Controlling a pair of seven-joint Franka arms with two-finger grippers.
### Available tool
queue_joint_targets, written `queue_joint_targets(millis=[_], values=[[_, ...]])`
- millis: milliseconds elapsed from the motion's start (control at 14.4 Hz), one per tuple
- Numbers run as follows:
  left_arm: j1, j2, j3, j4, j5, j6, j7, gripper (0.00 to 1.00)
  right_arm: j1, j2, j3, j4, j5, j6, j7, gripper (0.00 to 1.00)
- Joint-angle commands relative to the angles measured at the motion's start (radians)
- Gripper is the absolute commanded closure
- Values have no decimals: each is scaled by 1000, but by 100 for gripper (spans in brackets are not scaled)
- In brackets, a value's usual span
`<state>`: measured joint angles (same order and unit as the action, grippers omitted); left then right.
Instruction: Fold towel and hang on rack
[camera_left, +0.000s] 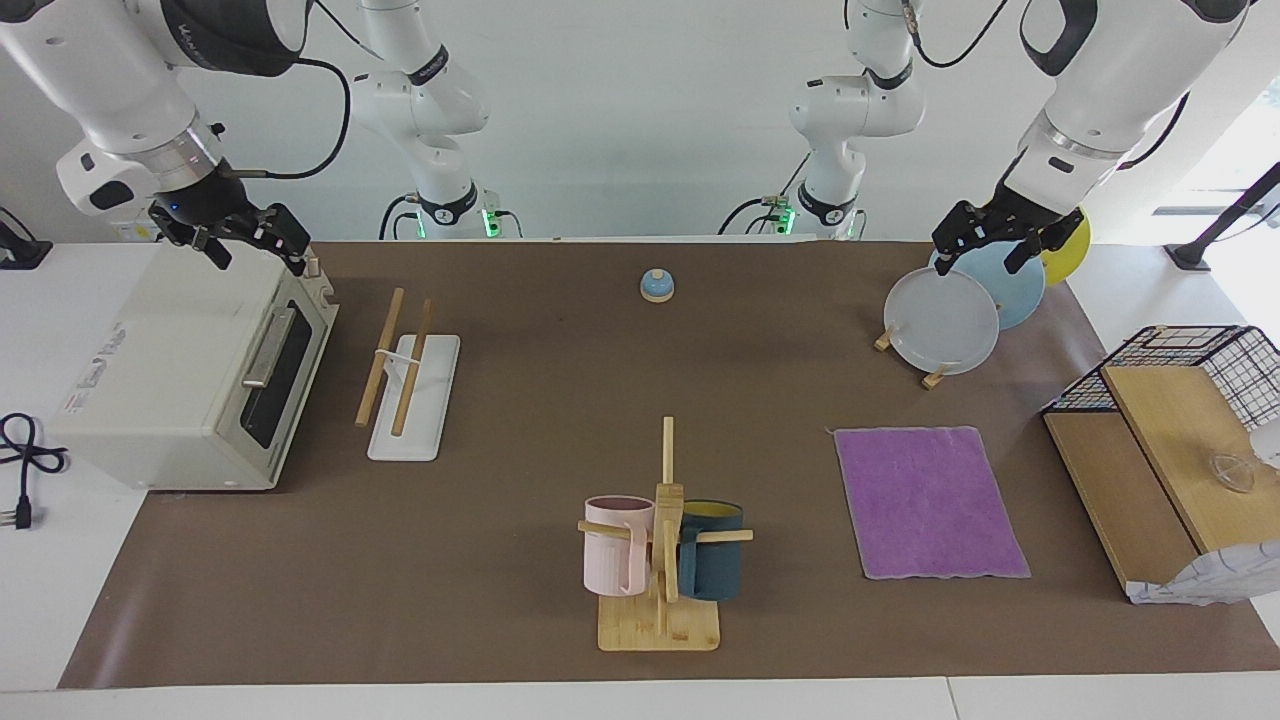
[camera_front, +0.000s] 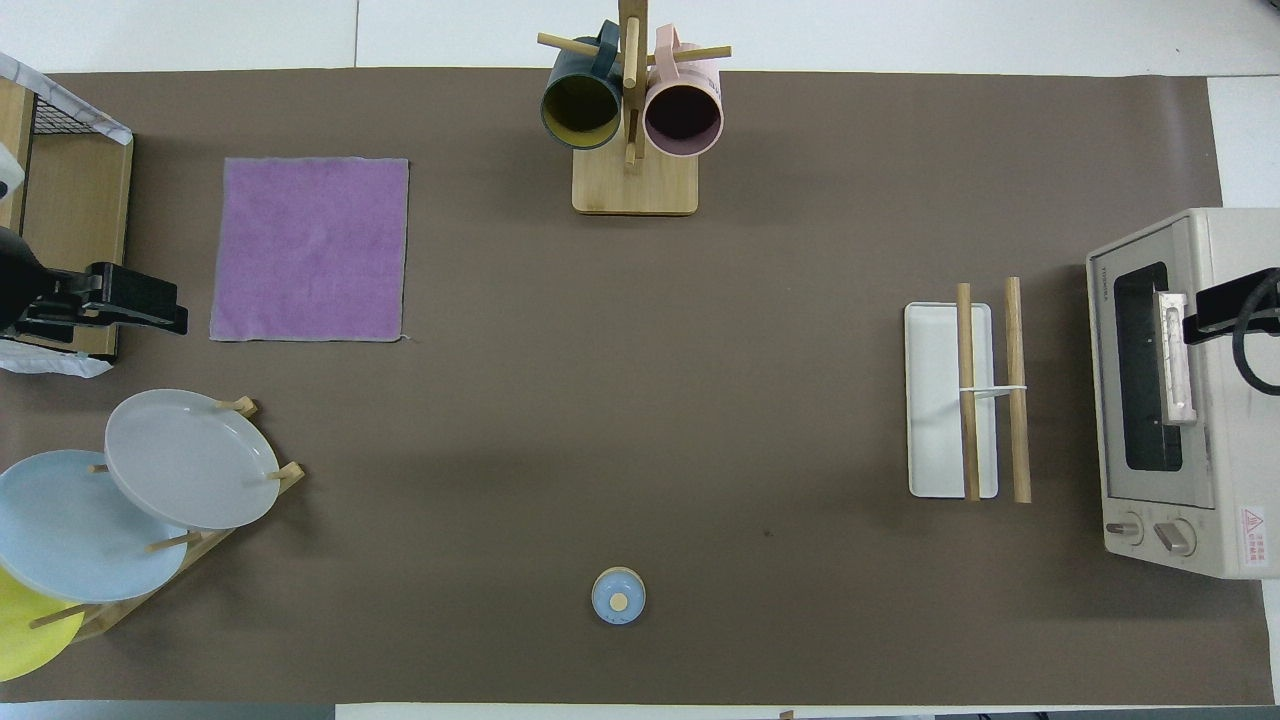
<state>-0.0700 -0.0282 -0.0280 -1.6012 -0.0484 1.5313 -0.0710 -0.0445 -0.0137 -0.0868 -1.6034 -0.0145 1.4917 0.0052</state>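
Purple face up, the towel (camera_left: 930, 502) lies flat and unfolded on the brown tabletop (camera_left: 520, 560) toward the left arm's end, well apart from the rack (camera_left: 411, 375), which sits beside the toaster oven (camera_left: 190, 370) at the right arm's end. Left pincer (camera_left: 985, 245) hangs near the plate stand (camera_left: 940, 320), fingers spread, holding nothing. Right pincer (camera_left: 250, 245) hangs over the oven, likewise spread and empty.
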Motion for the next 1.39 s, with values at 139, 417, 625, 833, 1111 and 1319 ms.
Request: queue_joint_targets(millis=[139, 417, 625, 833, 1111, 1319], values=[[2, -21, 2, -16, -5, -6, 13, 0, -3, -14, 1, -9, 8, -11, -21, 0], [7, -32, 5, -37, -7, 4, 5, 0, -3, -14, 1, -9, 8, -11, -21, 0], [31, -47, 8, -123, -11, 107, 13, 0, -3, -14, 1, -9, 8, -11, -21, 0], [73, -21, 8, -224, -18, 235, 22, 0, -3, -14, 1, -9, 8, -11, -21, 0], [139, 101, 8, -293, -38, 427, 176, 0, -3, -14, 1, -9, 8, -11, -21, 0], [144, 207, 8, -299, -39, 554, 241, 0, -3, -12, 1, -9, 8, -11, -21, 0]])
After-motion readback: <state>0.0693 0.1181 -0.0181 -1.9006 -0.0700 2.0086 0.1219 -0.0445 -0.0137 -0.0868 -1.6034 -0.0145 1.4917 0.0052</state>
